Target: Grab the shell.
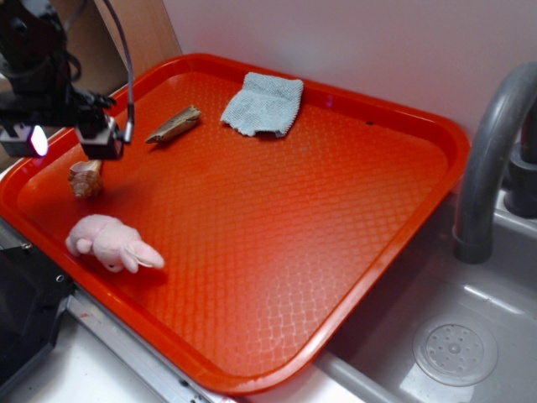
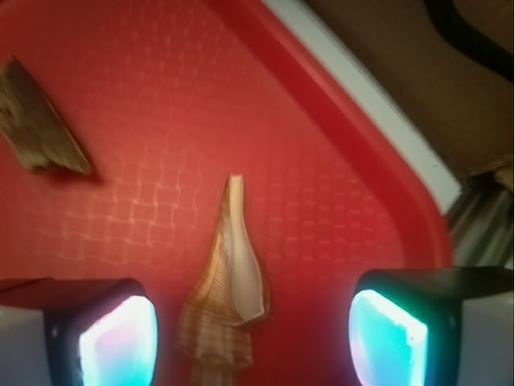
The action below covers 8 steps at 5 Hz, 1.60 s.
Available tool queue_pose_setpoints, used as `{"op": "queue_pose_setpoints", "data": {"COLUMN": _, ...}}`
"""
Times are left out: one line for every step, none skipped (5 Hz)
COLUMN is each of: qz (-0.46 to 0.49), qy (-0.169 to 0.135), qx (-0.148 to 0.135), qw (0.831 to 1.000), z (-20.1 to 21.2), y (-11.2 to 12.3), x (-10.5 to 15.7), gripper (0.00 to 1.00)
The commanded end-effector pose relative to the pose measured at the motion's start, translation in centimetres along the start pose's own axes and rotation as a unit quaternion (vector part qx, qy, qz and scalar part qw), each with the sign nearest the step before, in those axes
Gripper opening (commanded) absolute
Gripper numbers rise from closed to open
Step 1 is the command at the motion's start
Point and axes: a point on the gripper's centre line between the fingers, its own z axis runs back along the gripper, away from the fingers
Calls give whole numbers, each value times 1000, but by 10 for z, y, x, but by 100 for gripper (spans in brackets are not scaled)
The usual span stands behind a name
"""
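Over at the tray's (image 1: pixel 403 277) left edge, the gripper (image 1: pixel 91 155) hangs just above the shell (image 1: pixel 85 180), its fingers (image 2: pixel 113 338) spread apart on either side of it; the pink plush bunny (image 1: pixel 113 243) lies nearer the front-left rim, a grey cloth (image 1: pixel 263 104) by the back edge.

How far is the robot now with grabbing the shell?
Done: the gripper is lined up over the shell, which lies on the red tray between the open jaws. In hand: the approach; the wrist view shows gaps on both sides. Left: closing on the shell and lifting it.
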Motion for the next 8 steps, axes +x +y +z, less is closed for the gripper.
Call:
{"op": "queue_pose_setpoints", "data": {"qz": -31, "qy": 4, "qx": 3, "qw": 1000, "z": -25, "y": -4, "x": -6, "gripper": 100}}
{"op": "queue_pose_setpoints", "data": {"qz": -32, "qy": 8, "qx": 5, "qw": 999, "z": -32, "y": -4, "x": -5, "gripper": 100}}
{"op": "queue_pose_setpoints", "data": {"qz": -36, "qy": 2, "qx": 10, "qw": 999, "z": -39, "y": -8, "x": -5, "gripper": 89}}
{"op": "queue_pose_setpoints", "data": {"qz": -37, "qy": 3, "qx": 6, "qw": 999, "z": -40, "y": -6, "x": -7, "gripper": 0}}
{"op": "queue_pose_setpoints", "data": {"qz": -40, "qy": -3, "qx": -1, "qw": 999, "z": -37, "y": -5, "x": -8, "gripper": 0}}
{"op": "queue_pose_setpoints", "data": {"qz": -30, "qy": -6, "qx": -22, "qw": 999, "z": -15, "y": -8, "x": 0, "gripper": 0}}
{"op": "queue_pose_setpoints", "data": {"qz": -54, "qy": -11, "qx": -75, "qw": 996, "z": 38, "y": -22, "x": 10, "gripper": 0}}
{"op": "queue_pose_setpoints", "data": {"qz": -139, "qy": -6, "qx": -133, "qw": 981, "z": 93, "y": -35, "x": 16, "gripper": 0}}
